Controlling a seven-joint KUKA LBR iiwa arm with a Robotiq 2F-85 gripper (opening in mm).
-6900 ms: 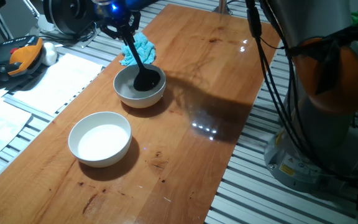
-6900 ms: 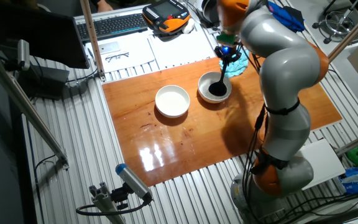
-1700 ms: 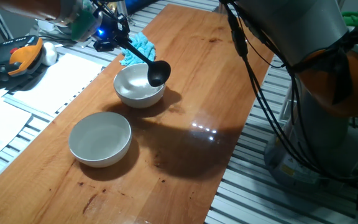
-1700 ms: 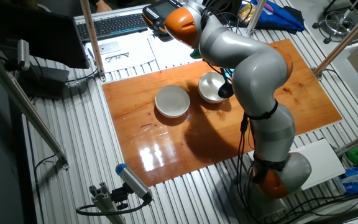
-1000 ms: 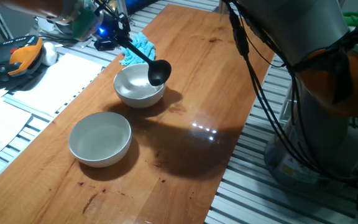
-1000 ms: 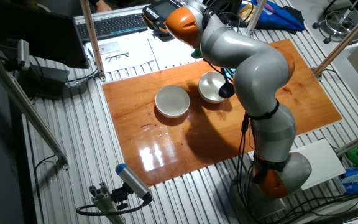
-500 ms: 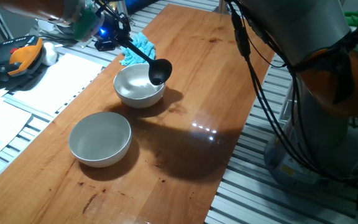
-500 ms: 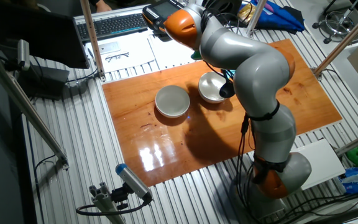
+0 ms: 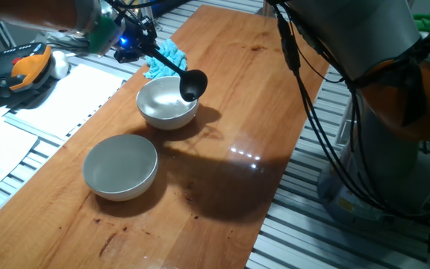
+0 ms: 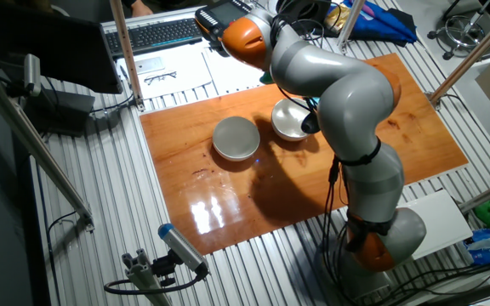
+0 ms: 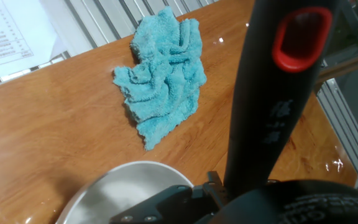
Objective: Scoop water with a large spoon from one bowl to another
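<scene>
The large spoon [image 9: 178,72] is held by its handle end in the gripper [image 9: 131,46], scoop over the far bowl's [image 9: 167,104] rim. Rigid, light plastic is presumed. Water in the scoop cannot be confirmed.

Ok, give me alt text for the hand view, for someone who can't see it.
A black ladle handle with a red-rimmed hanging hole fills the right of the frame, seen close up. Behind it a crumpled turquoise cloth lies on the wooden table, and the white rim of a bowl shows at the bottom edge.
</scene>
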